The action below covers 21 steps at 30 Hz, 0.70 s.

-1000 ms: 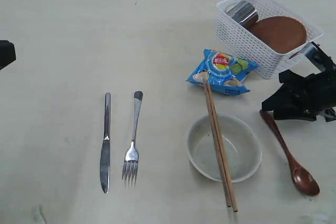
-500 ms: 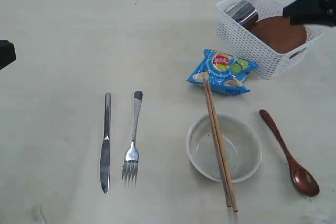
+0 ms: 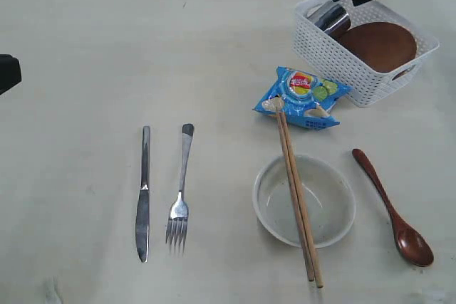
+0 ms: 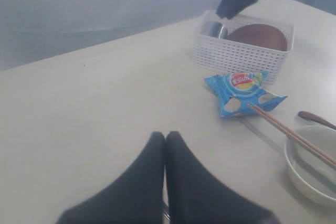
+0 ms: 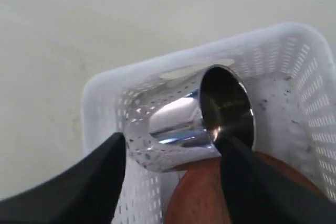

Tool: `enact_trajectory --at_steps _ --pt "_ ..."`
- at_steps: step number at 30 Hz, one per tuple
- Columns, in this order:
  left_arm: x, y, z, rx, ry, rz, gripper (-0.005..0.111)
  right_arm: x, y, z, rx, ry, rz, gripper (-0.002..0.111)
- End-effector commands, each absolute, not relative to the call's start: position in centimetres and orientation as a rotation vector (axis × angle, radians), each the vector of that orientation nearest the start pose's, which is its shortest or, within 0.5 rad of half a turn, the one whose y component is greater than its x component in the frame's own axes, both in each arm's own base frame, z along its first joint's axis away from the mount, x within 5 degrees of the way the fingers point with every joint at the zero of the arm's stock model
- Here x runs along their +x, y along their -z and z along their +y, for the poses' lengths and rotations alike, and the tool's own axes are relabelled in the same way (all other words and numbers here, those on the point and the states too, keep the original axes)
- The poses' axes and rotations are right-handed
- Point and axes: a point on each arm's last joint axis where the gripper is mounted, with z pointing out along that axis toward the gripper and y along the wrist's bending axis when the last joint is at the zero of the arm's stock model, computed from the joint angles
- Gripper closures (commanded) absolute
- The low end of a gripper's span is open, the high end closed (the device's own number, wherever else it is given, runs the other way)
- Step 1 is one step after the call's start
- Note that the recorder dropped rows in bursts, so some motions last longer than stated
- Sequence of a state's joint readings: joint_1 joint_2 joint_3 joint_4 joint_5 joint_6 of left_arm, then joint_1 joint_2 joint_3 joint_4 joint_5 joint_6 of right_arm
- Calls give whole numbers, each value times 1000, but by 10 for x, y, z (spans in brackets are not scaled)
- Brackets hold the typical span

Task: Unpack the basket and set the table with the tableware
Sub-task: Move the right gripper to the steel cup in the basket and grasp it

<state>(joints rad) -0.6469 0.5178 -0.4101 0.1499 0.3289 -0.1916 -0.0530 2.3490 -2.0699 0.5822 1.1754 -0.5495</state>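
The basket (image 3: 324, 53) is at the far right of the table (image 3: 85, 48) in the exterior view, with two pieces of tableware inside. The steel cup (image 5: 178, 121) lies on its side in one corner, its mouth facing into the basket and its lower edge over the rim of the reddish-brown plate (image 3: 377, 44). The plate takes up most of the rest of the basket. The right gripper (image 5: 172, 145) hangs above that corner with its dark fingers (image 5: 102, 179) spread wide, both still above the cup and not closed on it. Neither finger touches the cup.

Just beside the basket on the near side lies the blue snack bag (image 3: 303, 96). The chopsticks (image 3: 298, 208) run from the bag's edge across the white bowl (image 3: 335, 208), resting on its rim, with their near ends in the air past it. The bowl sits upright. The dark red spoon (image 3: 392, 208) lies flat to the right of the bowl, apart from it, scoop end toward the near edge. Well apart on the left, the knife (image 3: 144, 190) and fork (image 3: 182, 190) lie side by side, parallel and not touching, tines toward the near edge. The left gripper (image 4: 165, 142) is over bare table, far from the basket, fingers pressed together tip to tip. The exterior view shows only a dark bit of that arm at the left edge.
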Motion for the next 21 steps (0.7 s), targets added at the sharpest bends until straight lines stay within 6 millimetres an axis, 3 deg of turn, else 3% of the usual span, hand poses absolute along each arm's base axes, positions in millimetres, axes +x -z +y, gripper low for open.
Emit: enact_trajectory --at_steps 1,9,21 --pt "90 -285 -63 520 443 1850 107 502 -177 19 -499 -652 2688 55" --pt "90 -285 -63 520 443 1850 107 510 -160 18 -546 -614 2641 55" --pt "90 -285 -63 520 443 1850 107 512 -165 24 -561 -690 2570 55"
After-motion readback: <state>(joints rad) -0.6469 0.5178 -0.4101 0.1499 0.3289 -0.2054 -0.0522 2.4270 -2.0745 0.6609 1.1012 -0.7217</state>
